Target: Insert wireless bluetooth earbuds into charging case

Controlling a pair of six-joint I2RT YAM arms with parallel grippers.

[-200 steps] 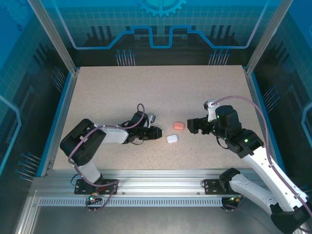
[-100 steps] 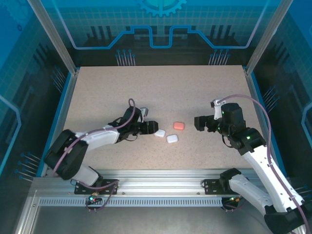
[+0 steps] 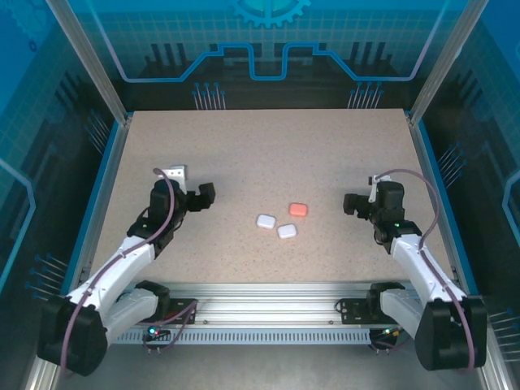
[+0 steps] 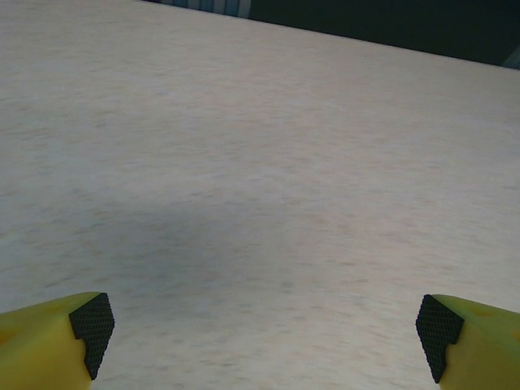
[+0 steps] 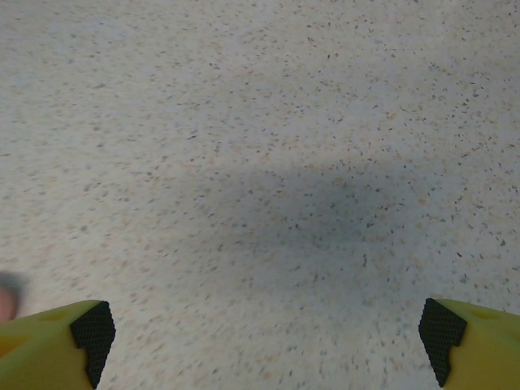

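Observation:
Three closed charging cases lie together mid-table: a white case (image 3: 266, 220), a second white case (image 3: 286, 231) and a salmon-pink case (image 3: 298, 209). The earbuds are out of view. My left gripper (image 3: 205, 195) sits well to the left of the cases, open and holding nothing. In the left wrist view its yellow fingers with black pads (image 4: 91, 325) stand wide apart over bare table, left gripper (image 4: 264, 333). My right gripper (image 3: 350, 203) is to the right of the cases, open and holding nothing. The right wrist view has the right gripper (image 5: 266, 337) over speckled table.
The speckled beige table (image 3: 268, 154) has blue rails along its left and right sides and a metal frame at the near edge. A faint pink blur (image 5: 5, 302) touches the left edge of the right wrist view.
My left gripper opened, left a white case beside the other two, and drew back to the left. My right gripper pulled back to the right, away from the cases.

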